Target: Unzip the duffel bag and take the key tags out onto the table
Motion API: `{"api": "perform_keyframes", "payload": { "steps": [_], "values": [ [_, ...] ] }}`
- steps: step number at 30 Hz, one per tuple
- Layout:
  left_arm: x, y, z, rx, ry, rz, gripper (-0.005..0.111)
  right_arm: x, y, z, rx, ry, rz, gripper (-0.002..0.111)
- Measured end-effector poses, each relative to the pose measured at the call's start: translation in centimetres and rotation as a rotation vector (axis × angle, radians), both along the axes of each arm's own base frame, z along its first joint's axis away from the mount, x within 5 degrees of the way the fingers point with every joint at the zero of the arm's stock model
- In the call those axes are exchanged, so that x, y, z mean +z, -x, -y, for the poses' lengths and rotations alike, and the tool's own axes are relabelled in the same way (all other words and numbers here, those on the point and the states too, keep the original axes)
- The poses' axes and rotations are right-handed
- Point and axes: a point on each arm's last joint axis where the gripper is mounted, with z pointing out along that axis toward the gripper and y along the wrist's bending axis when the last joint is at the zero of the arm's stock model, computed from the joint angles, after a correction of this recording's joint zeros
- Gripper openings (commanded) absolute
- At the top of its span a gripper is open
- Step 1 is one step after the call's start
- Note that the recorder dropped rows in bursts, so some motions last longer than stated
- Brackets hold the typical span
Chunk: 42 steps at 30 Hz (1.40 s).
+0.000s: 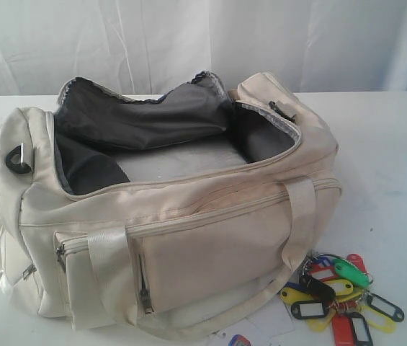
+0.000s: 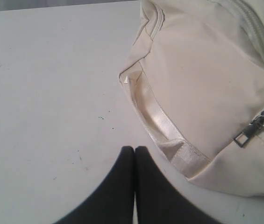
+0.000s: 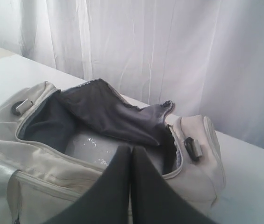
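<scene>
The cream duffel bag (image 1: 189, 238) lies on the white table (image 1: 390, 158), its top zip undone and the dark grey lining (image 1: 145, 115) folded open. A bunch of coloured key tags (image 1: 340, 295) lies on the table by the bag's front right corner. Neither arm shows in the exterior view. My left gripper (image 2: 134, 148) is shut and empty, low over the table beside one end of the bag (image 2: 206, 88). Shut and empty as well, my right gripper (image 3: 131, 147) is held high in front of the bag.
White cards (image 1: 257, 328) lie on the table under the bag's front edge. A white curtain (image 1: 203, 36) hangs behind the table. A zip pull (image 2: 251, 130) shows on the bag's end pocket.
</scene>
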Motion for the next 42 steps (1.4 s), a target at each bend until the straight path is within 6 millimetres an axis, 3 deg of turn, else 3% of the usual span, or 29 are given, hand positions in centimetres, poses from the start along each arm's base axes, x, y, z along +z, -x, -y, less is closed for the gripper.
{"api": "perform_keyframes", "payload": {
  "steps": [7, 13, 17, 18, 25, 29, 42],
  "values": [
    [0.0, 0.0, 0.0, 0.000, 0.000, 0.000, 0.000, 0.0, 0.9, 0.1, 0.000, -0.005, 0.032, 0.000],
    [0.0, 0.0, 0.0, 0.000, 0.000, 0.000, 0.000, -2.7, 1.2, 0.5, -0.025, 0.063, 0.005, 0.000],
    [0.0, 0.0, 0.0, 0.000, 0.000, 0.000, 0.000, -8.3, 1.7, 1.9, -0.109, 0.354, 0.000, 0.000],
    [0.0, 0.0, 0.0, 0.000, 0.000, 0.000, 0.000, -10.7, 1.7, 2.3, -0.123, 0.436, -0.025, 0.000],
    [0.0, 0.0, 0.0, -0.001, -0.002, 0.000, 0.000, -19.9, 1.7, 3.2, -0.175, 0.535, -0.087, 0.000],
    [0.0, 0.0, 0.0, -0.001, -0.002, 0.000, 0.000, -18.7, 0.7, 4.0, -0.339, 0.481, 0.109, 0.000],
    [0.0, 0.0, 0.0, -0.001, -0.004, 0.000, 0.000, -18.4, 0.6, 4.1, -0.368, 0.463, 0.135, 0.000]
  ]
}}
